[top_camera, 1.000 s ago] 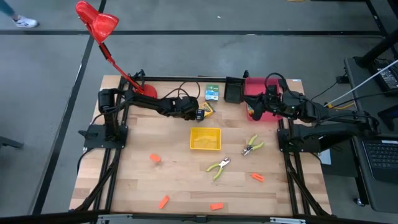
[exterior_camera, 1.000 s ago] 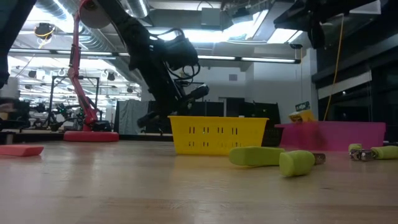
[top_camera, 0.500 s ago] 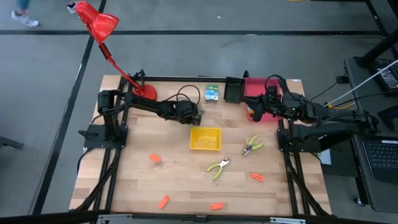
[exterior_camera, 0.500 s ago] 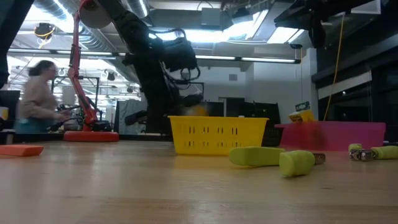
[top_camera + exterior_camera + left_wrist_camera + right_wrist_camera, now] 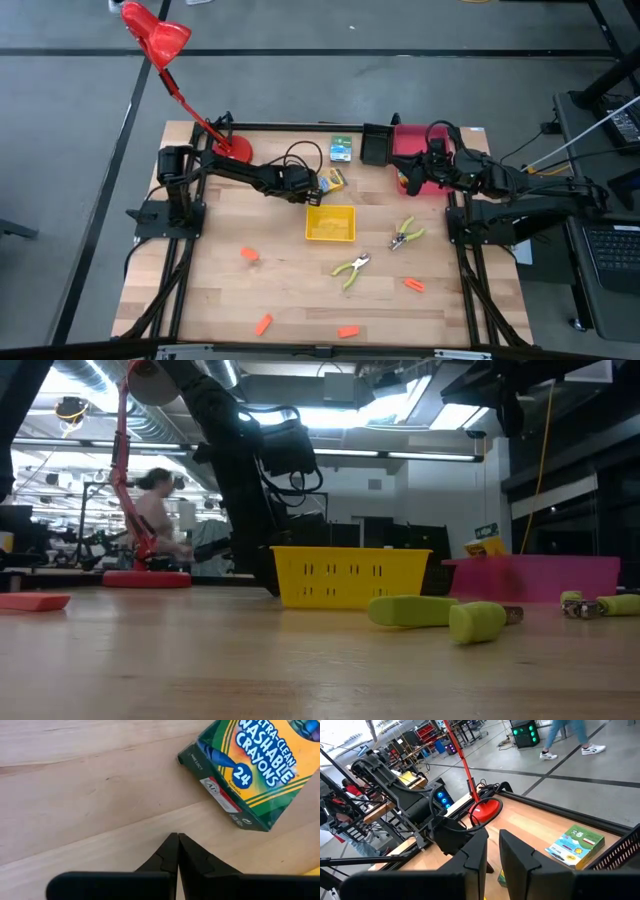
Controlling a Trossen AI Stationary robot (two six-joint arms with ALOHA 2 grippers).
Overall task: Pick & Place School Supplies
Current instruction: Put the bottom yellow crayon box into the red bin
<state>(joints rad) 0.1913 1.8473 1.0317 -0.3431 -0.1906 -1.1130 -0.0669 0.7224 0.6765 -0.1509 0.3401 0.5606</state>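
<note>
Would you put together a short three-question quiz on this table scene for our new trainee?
1. True or false: the left gripper is shut and holds nothing.
2. The crayon box lies: A) inside the yellow tray, B) on the table beside the left gripper, C) in the red tray.
3. How many green-handled tools lie on the table?

Key: 1 true; 2 B; 3 two, the other nearer the right arm.
</note>
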